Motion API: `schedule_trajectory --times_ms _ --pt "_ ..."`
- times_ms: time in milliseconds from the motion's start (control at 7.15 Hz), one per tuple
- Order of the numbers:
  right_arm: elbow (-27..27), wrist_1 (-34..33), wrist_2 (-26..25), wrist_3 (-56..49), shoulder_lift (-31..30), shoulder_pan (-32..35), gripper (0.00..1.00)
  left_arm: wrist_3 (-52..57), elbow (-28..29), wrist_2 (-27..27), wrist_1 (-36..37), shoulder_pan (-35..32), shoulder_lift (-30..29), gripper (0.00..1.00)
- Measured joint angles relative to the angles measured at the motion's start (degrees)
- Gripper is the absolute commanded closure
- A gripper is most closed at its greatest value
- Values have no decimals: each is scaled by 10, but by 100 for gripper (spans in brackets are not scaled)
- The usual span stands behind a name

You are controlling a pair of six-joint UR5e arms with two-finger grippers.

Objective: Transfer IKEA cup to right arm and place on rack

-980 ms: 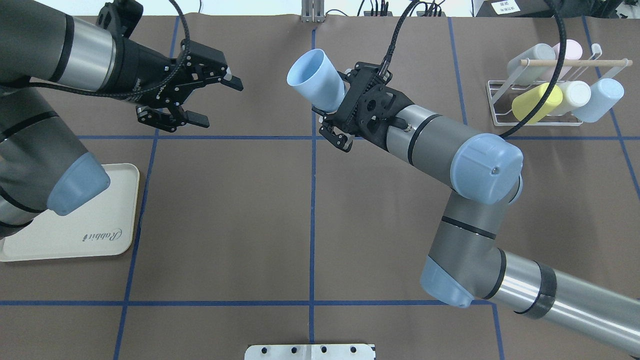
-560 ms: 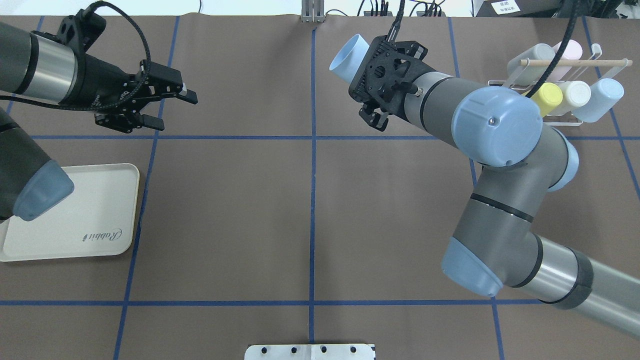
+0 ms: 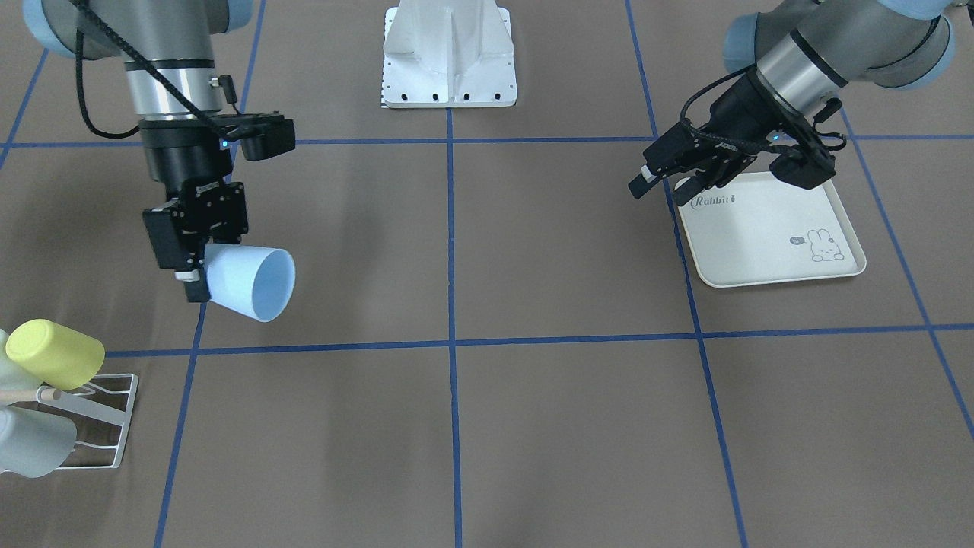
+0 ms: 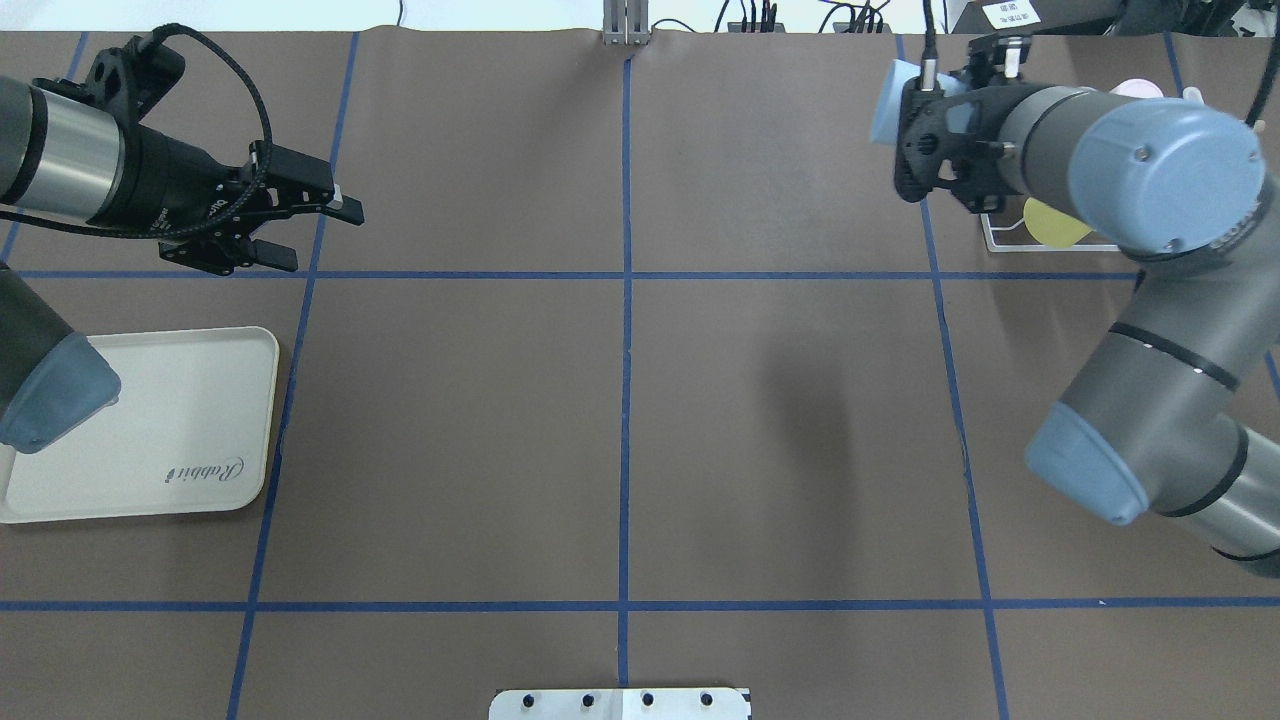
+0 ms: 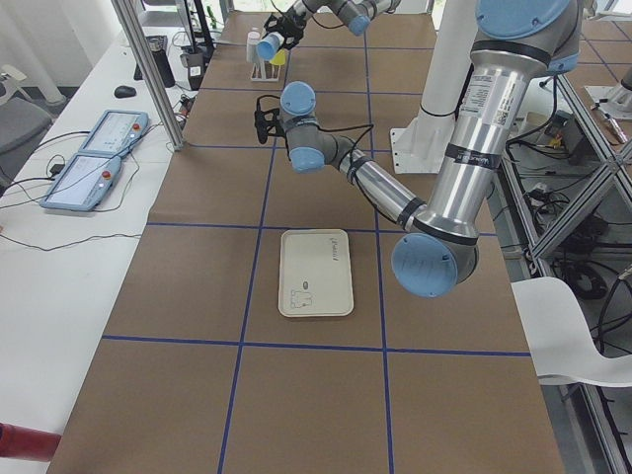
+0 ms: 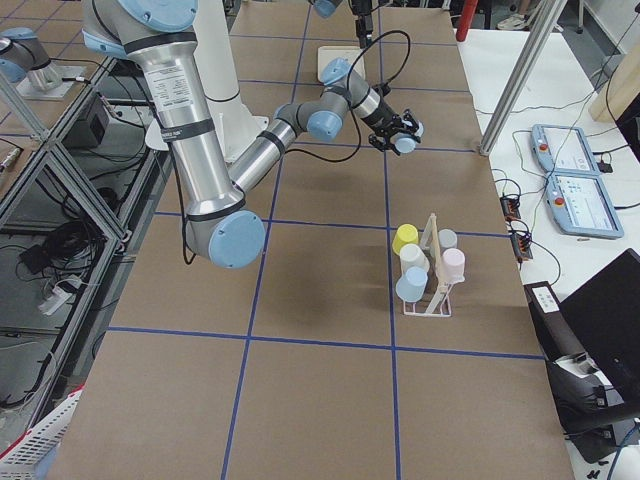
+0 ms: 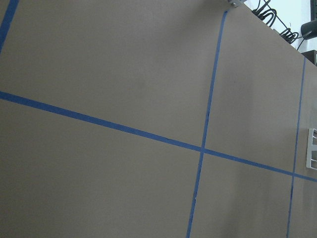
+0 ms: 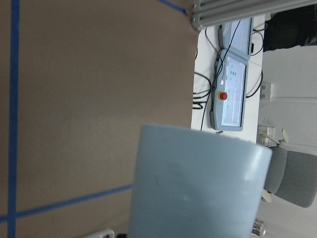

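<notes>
The IKEA cup [image 3: 251,285] is pale blue and lies on its side in the air, mouth towards the front-facing camera. My right gripper [image 3: 192,275] is shut on its base end. From overhead the cup [image 4: 884,100] peeks out at the back right, just left of the rack [image 4: 1000,237], which the right arm mostly hides. The white wire rack [image 3: 103,415] stands a short way from the held cup. The right wrist view has the cup [image 8: 198,183] at its lower middle. My left gripper [image 4: 315,232] hovers open and empty at the back left.
Several cups sit on the rack [image 6: 430,285], among them a yellow one [image 3: 55,354]. A cream rabbit tray [image 4: 150,430] lies empty at the left, under the left arm. A white mounting plate [image 4: 620,703] is at the table's near edge.
The right arm has swung the cup from the table's middle to the back right, up to the rack. The left gripper has drawn back to the left, still open.
</notes>
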Motion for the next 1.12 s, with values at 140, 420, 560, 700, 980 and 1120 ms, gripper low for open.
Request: schedule_trajectory --times_ms 140,420,560,700,980,1120 --pt "1 0 0 -103 -24 34 84 0 0 0 -1 0 0 0" --pt "-14 2 -2 -312 -53 98 82 0 0 0 -1 1 0 0" --pt "-30 4 -4 -412 -59 124 80 0 0 0 -1 1 0 0" --pt "-49 6 -6 -490 -61 147 77 0 0 1 -1 1 0 0" --pt "-102 46 -16 -599 -63 180 75 0 0 2 -1 1 1 0" --pt "-146 104 -19 -625 -64 192 75 0 0 2 -1 1 1 0"
